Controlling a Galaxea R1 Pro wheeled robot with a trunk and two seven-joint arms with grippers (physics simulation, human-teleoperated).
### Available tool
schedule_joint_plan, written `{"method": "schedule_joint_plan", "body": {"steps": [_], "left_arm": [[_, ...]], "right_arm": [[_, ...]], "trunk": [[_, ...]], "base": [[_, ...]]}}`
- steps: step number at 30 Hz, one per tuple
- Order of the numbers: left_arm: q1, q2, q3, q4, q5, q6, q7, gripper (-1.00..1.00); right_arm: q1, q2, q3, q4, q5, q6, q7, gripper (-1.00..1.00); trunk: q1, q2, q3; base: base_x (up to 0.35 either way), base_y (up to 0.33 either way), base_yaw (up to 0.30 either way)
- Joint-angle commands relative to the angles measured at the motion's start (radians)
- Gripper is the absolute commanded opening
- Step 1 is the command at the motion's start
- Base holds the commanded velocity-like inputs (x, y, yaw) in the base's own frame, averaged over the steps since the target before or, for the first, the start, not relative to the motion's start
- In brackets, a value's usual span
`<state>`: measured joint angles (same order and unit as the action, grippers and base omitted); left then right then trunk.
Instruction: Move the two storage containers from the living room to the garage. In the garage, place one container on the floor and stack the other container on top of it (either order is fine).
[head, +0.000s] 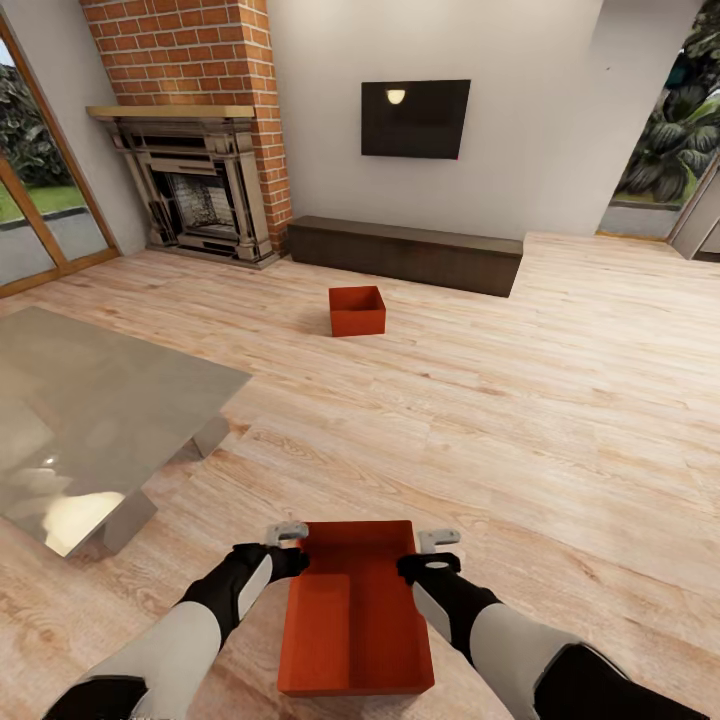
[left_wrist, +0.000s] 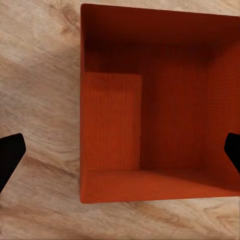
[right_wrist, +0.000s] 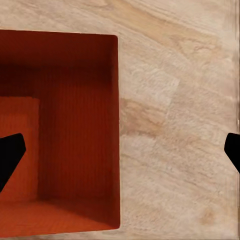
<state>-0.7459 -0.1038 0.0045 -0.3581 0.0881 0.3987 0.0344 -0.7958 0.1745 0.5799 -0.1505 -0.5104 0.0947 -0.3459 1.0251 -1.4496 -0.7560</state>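
Over the wood plank floor (head: 560, 400), the near storage container (head: 357, 610) is flanked by the left gripper (head: 287, 533) and right gripper (head: 439, 540), both spread wide, straddling its side walls; a second container (head: 357, 310) is seen farther off.

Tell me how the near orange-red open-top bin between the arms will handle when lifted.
The near orange-red rectangular bin looks rigid, with straight plain walls, so it should keep its shape. It looks empty, so probably light. Its smooth walls may slip, but the left gripper and right gripper sit near the middle of its sides, so it should stay level.

Bright, even daylight; the glass desk (head: 100, 420) shows pale glare (a ceiling lamp mirrors in the TV (head: 415, 118) above), shadows soft, renders sharp.
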Motion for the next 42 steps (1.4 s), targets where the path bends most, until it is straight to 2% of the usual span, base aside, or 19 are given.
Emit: {"method": "schedule_joint_plan", "body": {"steps": [1, 7, 11, 17, 20, 26, 32, 39, 42], "left_arm": [[-0.001, 0.0, 0.0, -0.001, 0.008, 0.005, 0.004, 1.0], [-0.002, 0.001, -0.006, 0.001, -0.015, 0.002, 0.004, 1.0], [-0.003, 0.003, -0.009, -0.02, -0.031, 0.003, 0.003, 1.0], [-0.003, 0.008, -0.013, -0.037, -0.032, 0.009, -0.004, 1.0], [-0.003, 0.009, -0.011, -0.025, -0.028, 0.004, -0.005, 1.0], [-0.003, 0.013, -0.005, 0.04, -0.02, -0.001, -0.008, 1.0], [-0.003, 0.013, -0.006, 0.057, -0.022, -0.026, -0.003, 1.0], [-0.003, 0.012, -0.004, 0.11, -0.02, -0.046, 0.001, 1.0], [-0.003, 0.012, -0.003, 0.128, -0.019, -0.078, 0.003, 1.0]], "right_arm": [[-0.001, 0.0, 0.005, 0.001, -0.004, -0.003, -0.007, 1.0], [-0.002, 0.0, 0.005, 0.007, -0.042, -0.041, -0.008, 1.0], [-0.002, 0.0, 0.005, 0.008, -0.049, -0.044, -0.008, 1.0], [-0.002, 0.0, 0.003, 0.009, -0.051, -0.036, -0.008, 1.0], [-0.002, 0.0, 0.004, 0.018, -0.051, -0.038, -0.008, 1.0], [-0.001, 0.0, 0.01, 0.098, -0.047, -0.027, -0.007, 1.0], [-0.001, 0.0, 0.016, 0.108, -0.05, 0.024, 0.001, 1.0], [-0.002, 0.0, 0.017, 0.109, -0.051, 0.033, 0.004, 1.0], [-0.001, 0.0, 0.017, 0.109, -0.051, 0.033, 0.004, 1.0]], "trunk": [[0.0, 0.0, -0.001], [0.0, 0.0, -0.001], [0.0, 0.0, -0.001], [0.0, 0.0, -0.001], [0.0, 0.0, -0.001], [0.0, 0.0, -0.001], [0.0, 0.0, -0.001], [0.0, 0.0, -0.001], [0.0, 0.0, -0.001]], "base": [[0.0, 0.0, 0.0], [0.0, 0.0, 0.0], [0.0, 0.0, 0.0], [0.0, 0.0, 0.0], [0.0, 0.0, 0.0], [0.0, 0.0, 0.0], [0.0, 0.0, 0.0], [0.0, 0.0, 0.0], [0.0, 0.0, 0.0]]}}
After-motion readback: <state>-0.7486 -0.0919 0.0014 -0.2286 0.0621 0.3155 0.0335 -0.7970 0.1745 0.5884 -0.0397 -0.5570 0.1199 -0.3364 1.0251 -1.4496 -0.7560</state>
